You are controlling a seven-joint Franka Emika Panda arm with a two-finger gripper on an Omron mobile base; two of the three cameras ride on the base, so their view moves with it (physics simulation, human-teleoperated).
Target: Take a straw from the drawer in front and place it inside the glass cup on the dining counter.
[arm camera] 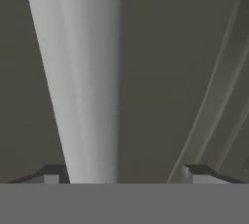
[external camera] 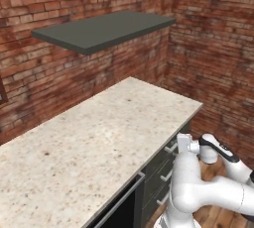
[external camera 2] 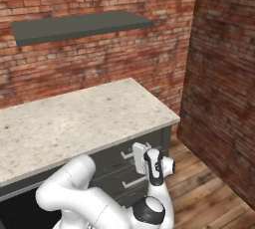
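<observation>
My claw (arm camera: 124, 177) is pressed close against the front of a dark grey drawer (arm camera: 160, 62), and its two small dark finger tips (arm camera: 51, 173) stand wide apart with the drawer's silver bar handle (arm camera: 80, 72) running between them, nearer one tip than the other. The jaws are spread and I cannot see either tip touching the bar, so nothing is clenched. From the left base view my white arm (external camera: 198, 187) bends low beside the dark grey cabinet front (external camera: 161, 167) under the beige speckled stone counter (external camera: 89, 142), my hand reaching in at the short silver handles there. From the right base view the same arm (external camera 2: 89, 198) curls up to the drawer fronts (external camera 2: 119, 166) beneath the stone slab. A flat dark grey shelf (external camera: 104, 31) hangs on the red brick wall (external camera: 213, 48) above the counter, and brown wooden floorboards (external camera 2: 199, 193) lie to the side. The drawer is shut, its inside hidden from me.
</observation>
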